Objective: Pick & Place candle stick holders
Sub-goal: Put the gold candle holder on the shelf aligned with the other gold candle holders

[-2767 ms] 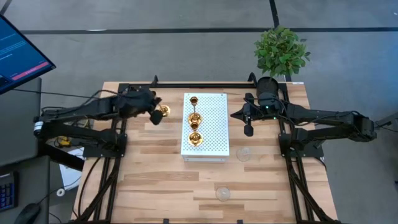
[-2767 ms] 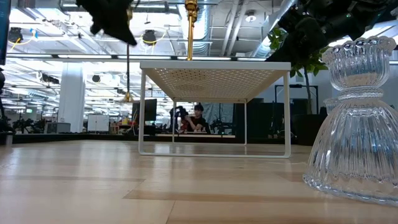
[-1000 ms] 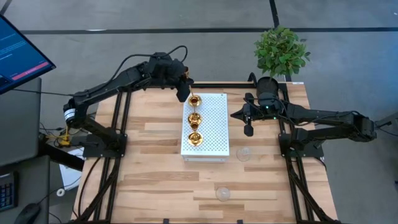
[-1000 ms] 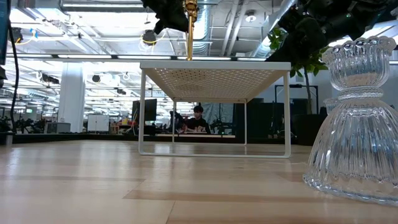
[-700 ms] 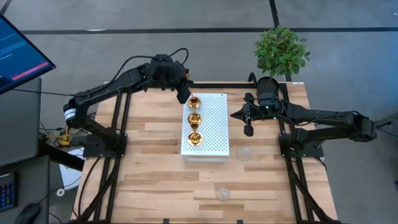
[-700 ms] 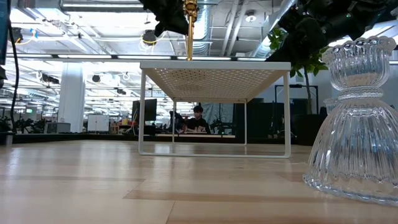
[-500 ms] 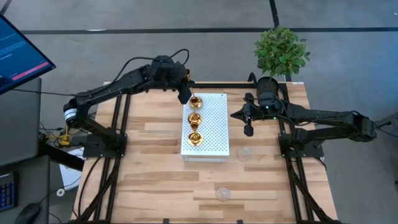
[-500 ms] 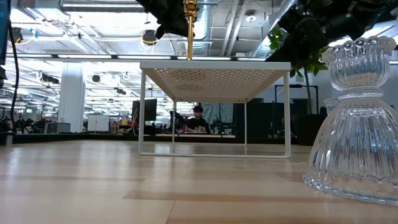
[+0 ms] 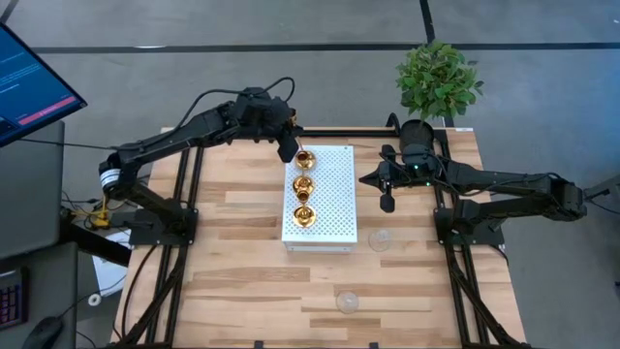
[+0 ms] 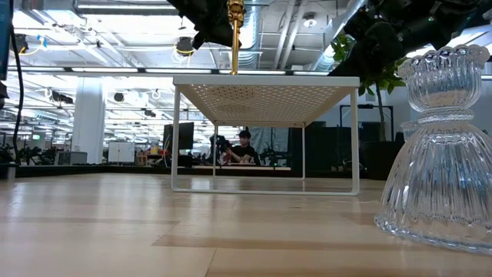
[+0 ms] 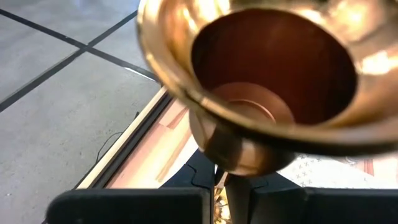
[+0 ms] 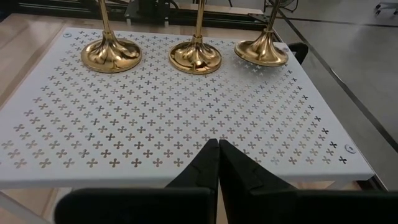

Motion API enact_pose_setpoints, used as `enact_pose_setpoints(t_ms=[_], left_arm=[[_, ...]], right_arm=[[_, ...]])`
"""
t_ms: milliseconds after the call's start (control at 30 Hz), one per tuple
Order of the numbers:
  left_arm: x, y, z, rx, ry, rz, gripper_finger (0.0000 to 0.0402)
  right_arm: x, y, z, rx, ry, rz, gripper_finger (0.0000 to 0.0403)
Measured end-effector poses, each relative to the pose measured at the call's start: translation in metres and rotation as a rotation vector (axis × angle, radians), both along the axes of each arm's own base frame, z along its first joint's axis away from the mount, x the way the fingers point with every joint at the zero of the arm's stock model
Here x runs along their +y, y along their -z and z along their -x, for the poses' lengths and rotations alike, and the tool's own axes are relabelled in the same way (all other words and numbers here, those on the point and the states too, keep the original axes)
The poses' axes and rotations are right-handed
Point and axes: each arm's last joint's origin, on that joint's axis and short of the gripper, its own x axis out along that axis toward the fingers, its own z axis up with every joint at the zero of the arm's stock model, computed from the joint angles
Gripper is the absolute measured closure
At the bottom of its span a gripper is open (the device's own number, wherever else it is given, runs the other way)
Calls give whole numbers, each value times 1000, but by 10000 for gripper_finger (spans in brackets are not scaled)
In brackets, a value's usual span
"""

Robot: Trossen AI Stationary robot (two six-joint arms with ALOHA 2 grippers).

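A white perforated shelf (image 9: pixel 334 208) stands mid-table. Two gold holders (image 9: pixel 302 182) (image 9: pixel 303 217) stand on it by their round bases, which also show in the right wrist view (image 12: pixel 196 57) (image 12: pixel 112 55). My left gripper (image 9: pixel 290 148) is shut on a third gold holder (image 9: pixel 305 156) over the shelf's far end. Its base (image 12: pixel 261 53) sits slightly tilted at the shelf top; I cannot tell if it touches. Two clear glass holders (image 9: pixel 380 238) (image 9: pixel 348 301) stand on the table; the nearer one looms in the low view (image 10: pixel 442 154). My right gripper (image 9: pixel 387 202) is shut and empty, right of the shelf. My left gripper pinches the gold holder's stem just below its cup (image 11: pixel 231 185) between its two fingers. The fingers come from the table's far left, slanting down, and lie across the stem. The holder stands about upright, cup (image 11: pixel 273 62) up, its base at the shelf's far end.
A black pot (image 9: pixel 418 136) with a green plant (image 9: pixel 438 78) stands at the table's far right corner, just behind my right arm. A monitor (image 9: pixel 29 82) is off the table's left. A person (image 10: pixel 244 145) shows far beyond the table.
My left gripper has carried the gold holder from left of the shelf to over the shelf's far end. In the last second it has barely moved, shifting the holder slightly toward the near side. My right arm has kept still.
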Motion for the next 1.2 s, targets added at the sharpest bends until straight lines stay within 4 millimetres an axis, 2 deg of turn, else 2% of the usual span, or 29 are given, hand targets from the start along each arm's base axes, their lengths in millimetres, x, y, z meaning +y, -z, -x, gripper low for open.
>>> enact_pose_setpoints(t_ms=[300,533,1200], left_arm=[[5,8,-10,31,0,0,387],[4,8,-9,36,0,-2,381],[6,10,-9,55,-53,-20,299]], right_arm=[[0,0,0,0,1,0,403],[0,0,0,2,0,-1,403],[0,1,0,8,0,-3,403]])
